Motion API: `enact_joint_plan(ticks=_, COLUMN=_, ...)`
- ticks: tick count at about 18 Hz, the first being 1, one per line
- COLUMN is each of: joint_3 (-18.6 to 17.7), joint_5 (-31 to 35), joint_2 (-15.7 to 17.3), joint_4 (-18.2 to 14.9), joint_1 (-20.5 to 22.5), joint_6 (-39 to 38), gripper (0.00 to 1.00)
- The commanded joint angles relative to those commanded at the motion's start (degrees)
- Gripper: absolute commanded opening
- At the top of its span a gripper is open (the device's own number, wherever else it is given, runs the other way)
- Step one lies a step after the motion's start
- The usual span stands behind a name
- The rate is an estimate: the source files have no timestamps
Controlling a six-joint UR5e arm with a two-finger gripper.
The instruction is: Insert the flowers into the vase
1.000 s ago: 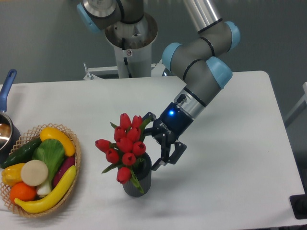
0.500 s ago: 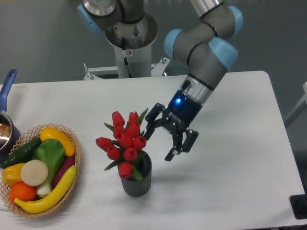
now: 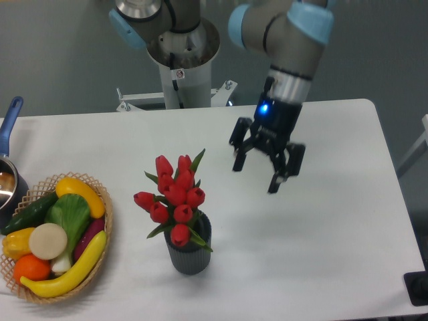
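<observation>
The tied bunch of red tulip buds with green leaves [image 3: 175,200] stands in the dark grey ribbed cylindrical vase [image 3: 188,252] at near centre, so insertion looks finished, and the black two-finger gripper [image 3: 257,175], open and empty to the right, seemingly needs only retreat.

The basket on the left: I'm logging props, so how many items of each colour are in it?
In the woven basket:
Yellow: 3
Green: 2
Orange: 1
White: 1
Purple: 1
Total: 8
</observation>
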Motion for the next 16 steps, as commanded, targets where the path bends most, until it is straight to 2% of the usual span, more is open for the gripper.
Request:
enact_joint_plan(ticks=3, joint_3=1.67, joint_5=8.86, joint_2=2.37, joint_4=-5.26, joint_1=-0.17, joint_6=2.36, gripper=1.00)
enact_joint_plan(ticks=5, joint_3=3.60, joint_5=14.67, joint_2=2.64, joint_4=-11.05, joint_1=0.00, joint_6=7.79, gripper=1.00)
enact_joint_plan(ticks=8, joint_3=7.37, joint_5=17.68, joint_2=2.64, joint_4=-19.58, joint_1=0.62, joint_6=16.15, gripper=1.00)
enact_joint_plan(ticks=10, joint_3=9.31, joint_5=18.56, joint_2=2.64, joint_4=-23.46, joint_1=1.41, joint_6=19.67, gripper=1.00)
enact_joint_plan(ticks=12, joint_3=9.23, joint_5=18.48, joint_2=2.81, joint_4=-25.22, joint_1=2.81, joint_6=22.40, gripper=1.00)
enact_joint_plan(ticks=16, joint_3=8.35, joint_5=18.48, joint_2=3.26, joint_4=-25.23, joint_1=2.99, joint_6=22.68, gripper=1.00)
